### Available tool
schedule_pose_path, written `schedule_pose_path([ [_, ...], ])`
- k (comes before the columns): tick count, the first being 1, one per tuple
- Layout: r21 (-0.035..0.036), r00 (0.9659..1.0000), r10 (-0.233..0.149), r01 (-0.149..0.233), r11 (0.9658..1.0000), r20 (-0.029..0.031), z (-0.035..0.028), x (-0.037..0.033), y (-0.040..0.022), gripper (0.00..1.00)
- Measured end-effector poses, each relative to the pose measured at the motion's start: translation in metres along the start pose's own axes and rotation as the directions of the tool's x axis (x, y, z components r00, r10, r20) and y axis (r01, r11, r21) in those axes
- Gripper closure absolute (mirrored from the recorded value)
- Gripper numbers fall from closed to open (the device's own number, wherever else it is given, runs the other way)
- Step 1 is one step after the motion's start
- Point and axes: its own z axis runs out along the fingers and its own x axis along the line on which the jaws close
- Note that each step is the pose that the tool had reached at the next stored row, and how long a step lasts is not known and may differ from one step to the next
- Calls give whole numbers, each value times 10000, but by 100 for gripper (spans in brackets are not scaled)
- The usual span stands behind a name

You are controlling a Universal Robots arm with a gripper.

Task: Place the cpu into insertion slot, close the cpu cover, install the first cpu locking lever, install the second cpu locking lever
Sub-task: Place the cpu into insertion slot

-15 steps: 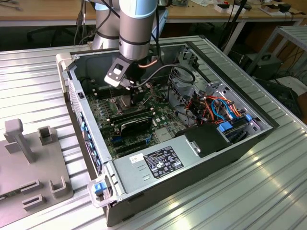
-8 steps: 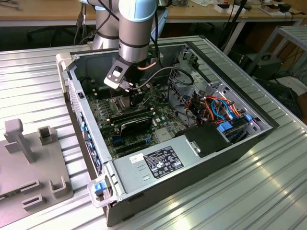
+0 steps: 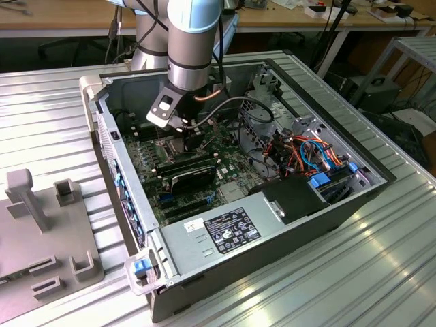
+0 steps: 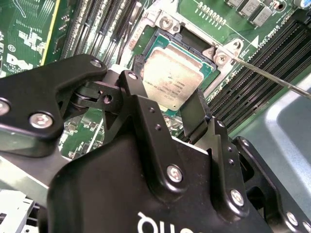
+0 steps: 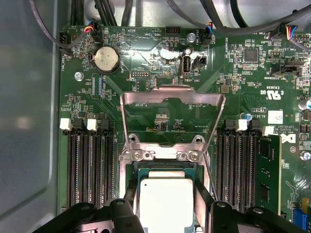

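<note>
My gripper [image 4: 166, 83] reaches down into the open computer case [image 3: 102, 129], over the motherboard. Its two black fingers [image 4: 138, 102] sit against opposite sides of the cpu [image 4: 172, 77], a square silver-tan chip, and are shut on it. The cpu [image 5: 165, 201] sits level in or just above the insertion slot [image 4: 159, 40]; I cannot tell whether it is seated. The cpu cover [image 5: 172, 97] is swung fully open and stands up steeply from its hinge. One thin wire locking lever [image 4: 272, 77] sticks out unlatched beside the socket.
Rows of black memory slots [image 5: 90, 165] flank the socket on both sides, with one green memory stick [image 5: 268, 170] fitted. A coin battery [image 5: 106, 59] and connectors lie beyond the cover. In the exterior view the power supply [image 3: 225, 228], coloured cables [image 3: 306, 153] and a grey fixture [image 3: 48, 231] surround the work area.
</note>
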Motion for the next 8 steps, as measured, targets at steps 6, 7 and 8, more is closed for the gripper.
schedule_pose_path([
  [6,1,10000,55,-55,10000,2,0,-10,0,45],
  [7,2,10000,80,-80,10000,3,0,-11,0,45],
  [8,2,10000,86,-86,10000,3,0,-11,0,45],
])
